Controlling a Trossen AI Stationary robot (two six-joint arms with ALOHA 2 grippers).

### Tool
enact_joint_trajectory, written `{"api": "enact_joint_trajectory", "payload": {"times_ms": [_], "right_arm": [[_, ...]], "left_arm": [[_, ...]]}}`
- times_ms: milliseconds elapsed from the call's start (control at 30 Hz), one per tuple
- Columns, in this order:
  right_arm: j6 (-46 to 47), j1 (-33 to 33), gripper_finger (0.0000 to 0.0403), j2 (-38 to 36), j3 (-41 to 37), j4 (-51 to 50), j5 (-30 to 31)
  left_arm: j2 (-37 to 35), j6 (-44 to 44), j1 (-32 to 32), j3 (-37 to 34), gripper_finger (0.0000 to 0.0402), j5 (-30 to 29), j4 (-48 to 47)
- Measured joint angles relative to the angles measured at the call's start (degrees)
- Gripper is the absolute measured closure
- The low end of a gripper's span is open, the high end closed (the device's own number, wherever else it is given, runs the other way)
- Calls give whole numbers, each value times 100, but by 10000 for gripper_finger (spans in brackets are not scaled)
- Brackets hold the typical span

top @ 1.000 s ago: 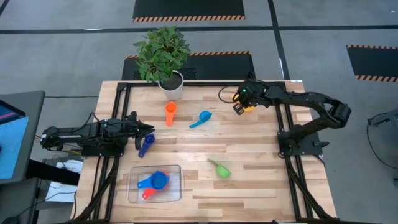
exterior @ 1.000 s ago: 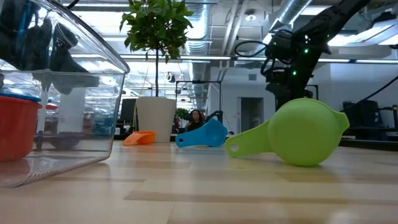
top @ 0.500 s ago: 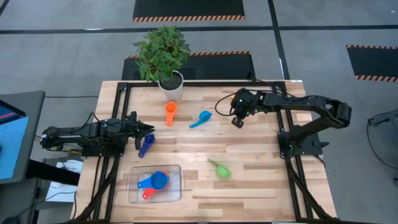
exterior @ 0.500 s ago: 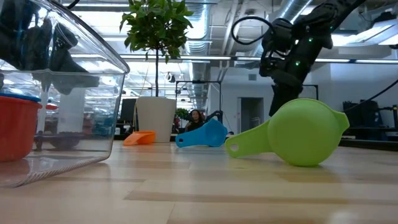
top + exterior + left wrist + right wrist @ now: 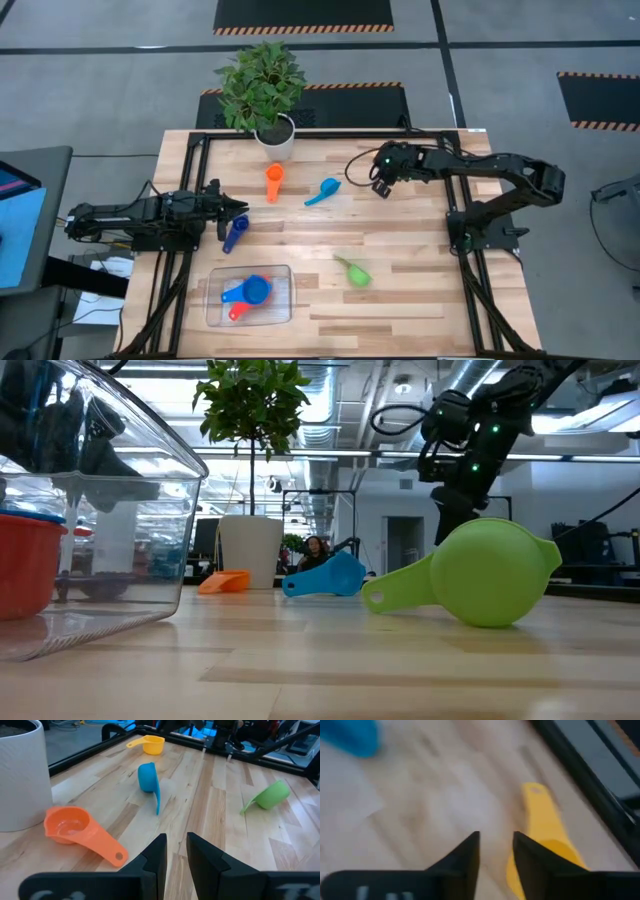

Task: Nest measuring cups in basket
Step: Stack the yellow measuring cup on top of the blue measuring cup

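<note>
In the high view, the bench (image 5: 400,290) carries the clear basket (image 5: 281,312) near its front left corner, holding a blue cup (image 5: 256,290) and a red cup (image 5: 236,312) lying together. Loose on the bench are an orange cup (image 5: 273,182) just in front of the white plant pot (image 5: 277,137), a light blue cup (image 5: 324,191) beside it, a green cup (image 5: 355,272) toward the middle front, and a dark blue cup (image 5: 234,233) at the left gripper (image 5: 240,213); that gripper does not hold the dark blue cup. The right gripper (image 5: 380,189) hangs over the bench's far right area, right of the light blue cup. In the low view, the basket wall (image 5: 150,510) fills the left foreground with the red cup (image 5: 25,565) inside; the green cup (image 5: 490,572) lies on its side in front, and the right arm (image 5: 470,445) stands above and behind it. In the left wrist view, the left gripper (image 5: 173,852) shows a narrow gap between its fingers with nothing visible in it; a yellow cup (image 5: 150,743) lies at the far edge. In the right wrist view, the right gripper (image 5: 496,851) stands partly open with nothing between its fingers, and the yellow cup (image 5: 545,835) lies on the bench just beside one finger.
</note>
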Motion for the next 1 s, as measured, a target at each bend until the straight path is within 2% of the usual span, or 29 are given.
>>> {"api": "enact_joint_trajectory", "payload": {"times_ms": [133,267,733,1000], "right_arm": [[610,-278,188,0,0,-110,0],[692,-418,150,0,0,-276,-12],[1302,-560,143,11,-202,-403,-107],[1239,-591,143,11,-372,-283,-205]], "left_arm": [[0,0,1,0,340,0,0],[0,0,0,0,340,0,0],[0,-7,2,0,340,2,0],[0,-11,2,0,340,2,2]]}}
